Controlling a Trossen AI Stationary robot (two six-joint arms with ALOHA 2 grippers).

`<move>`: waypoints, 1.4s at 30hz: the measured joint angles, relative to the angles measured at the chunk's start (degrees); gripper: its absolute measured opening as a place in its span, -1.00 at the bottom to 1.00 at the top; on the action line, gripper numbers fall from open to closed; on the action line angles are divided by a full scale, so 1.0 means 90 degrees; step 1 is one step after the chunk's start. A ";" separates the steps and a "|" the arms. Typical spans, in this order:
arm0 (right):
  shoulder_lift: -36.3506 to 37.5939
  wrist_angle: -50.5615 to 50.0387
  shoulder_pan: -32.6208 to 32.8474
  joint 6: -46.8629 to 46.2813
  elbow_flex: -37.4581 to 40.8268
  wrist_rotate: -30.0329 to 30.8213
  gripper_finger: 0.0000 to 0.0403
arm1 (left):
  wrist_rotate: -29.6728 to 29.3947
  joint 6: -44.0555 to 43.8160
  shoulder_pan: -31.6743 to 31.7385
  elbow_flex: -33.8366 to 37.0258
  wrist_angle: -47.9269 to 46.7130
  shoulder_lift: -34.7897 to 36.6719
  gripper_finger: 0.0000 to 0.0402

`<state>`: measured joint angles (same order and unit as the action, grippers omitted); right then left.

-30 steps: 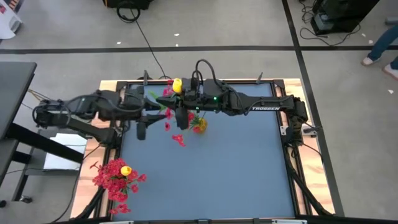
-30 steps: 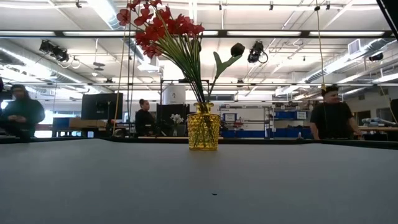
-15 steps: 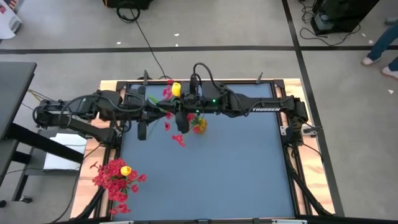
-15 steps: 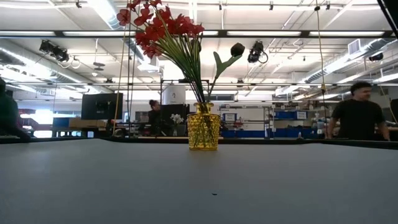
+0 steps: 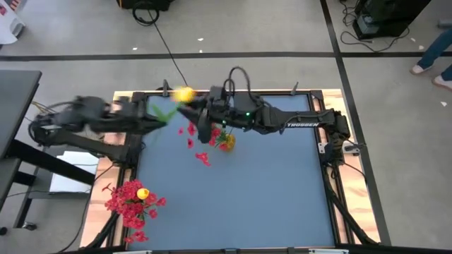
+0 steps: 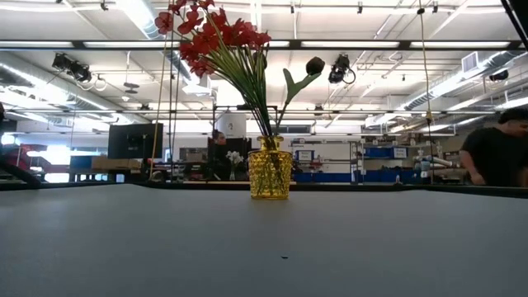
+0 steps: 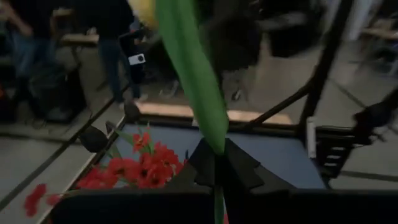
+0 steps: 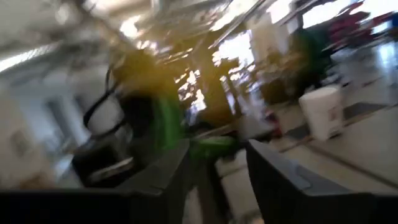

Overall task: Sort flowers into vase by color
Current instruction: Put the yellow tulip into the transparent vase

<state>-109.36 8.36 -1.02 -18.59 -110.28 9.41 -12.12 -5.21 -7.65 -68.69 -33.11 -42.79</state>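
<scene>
Yellow tulip on long green stem (image 5: pixel 176 101) pinched in my left tool (image 5: pixel 150 117), over the far-left part of the dark bench (image 5: pixel 268 190).

My left tool's fingers (image 7: pixel 242 171) are pressed together on the stem, a broad green leaf rising straight up from the pinch in the left wrist view. From above, the flower's long axis runs across the bench: yellow head toward my right arm, stem end in my tool to the left. My right tool (image 5: pixel 201 121) sits just beside the tulip head; its fingers (image 8: pixel 280 180) stand spread, with blurred green between them, and I cannot tell whether they touch the stem. The amber dimpled glass vase (image 6: pixel 270 168) stands upright on the bench under my right arm, holding red-pink blossoms on green stems (image 6: pixel 216 37) and one dark bud (image 6: pixel 314 65). A loose bunch of red flowers with one yellow head (image 5: pixel 131 201) lies at the near-left corner.
</scene>
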 joint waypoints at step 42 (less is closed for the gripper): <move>0.0022 -0.1515 0.0384 -0.4012 0.0000 0.3284 -0.07 | 0.7602 -0.2462 -0.0562 0.5225 0.5923 0.4410 -0.96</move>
<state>-109.16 -5.28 2.44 -54.70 -110.28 38.97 56.30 -27.37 -12.71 -21.66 20.20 -3.10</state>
